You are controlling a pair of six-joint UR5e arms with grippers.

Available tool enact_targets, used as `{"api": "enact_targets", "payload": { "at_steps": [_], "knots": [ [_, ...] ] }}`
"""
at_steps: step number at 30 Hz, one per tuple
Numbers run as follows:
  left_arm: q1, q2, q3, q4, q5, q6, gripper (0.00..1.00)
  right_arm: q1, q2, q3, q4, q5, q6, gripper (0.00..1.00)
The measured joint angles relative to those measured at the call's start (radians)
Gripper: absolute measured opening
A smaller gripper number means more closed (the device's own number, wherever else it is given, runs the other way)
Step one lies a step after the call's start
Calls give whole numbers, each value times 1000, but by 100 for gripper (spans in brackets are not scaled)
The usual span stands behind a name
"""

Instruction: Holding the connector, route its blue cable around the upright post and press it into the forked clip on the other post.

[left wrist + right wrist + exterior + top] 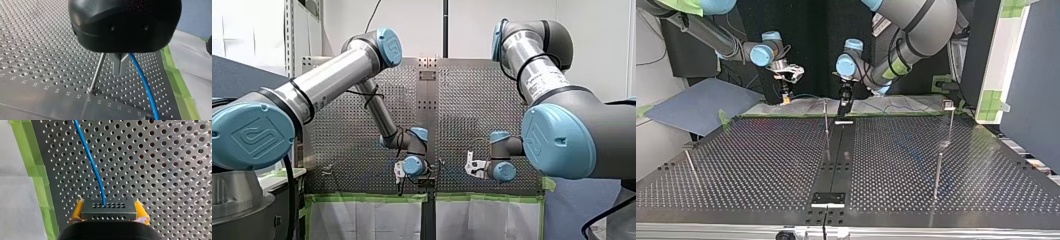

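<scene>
1. In the right wrist view, our right gripper (109, 204) is clamped on the connector (109, 213). The connector is a dark block with rows of small holes, and a yellow pad (78, 210) presses against each of its two sides.
2. The blue cable (93, 166) leaves the middle of the connector's far face. It runs away from the gripper in a gentle curve, low over the perforated table (162, 170). A strip of green tape (37, 177) borders the table's edge near it.
3. In the left wrist view, our left gripper (119, 73) has its two metal fingers (116, 62) brought together with nothing between them. Their tips hang above the table.
4. The upright post (98, 72) rises from the table just beside those fingers on one side. The blue cable passes just beside them on the other, so the fingers stand between post and cable. We cannot tell whether the cable touches the fingers.
5. In the top view both grippers work at the table's far edge. The right one is left of the middle and the left one is near the middle, with the upright post just beside it.
6. At the top view's far right stands a second post (950, 127). Its small pale head appears to be the forked clip (948, 104), and it is well apart from both grippers.
</scene>
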Motion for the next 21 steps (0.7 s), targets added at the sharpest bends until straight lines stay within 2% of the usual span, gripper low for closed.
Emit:
{"api": "enact_targets", "payload": {
  "at_steps": [19, 21],
  "knots": [
    [-5, 1, -2, -3, 2, 21, 4, -5, 0, -5, 0, -1, -2, 0],
    [-7, 1, -3, -3, -1, 23, 4, -5, 0, -5, 5, -3, -6, 0]
  ]
}}
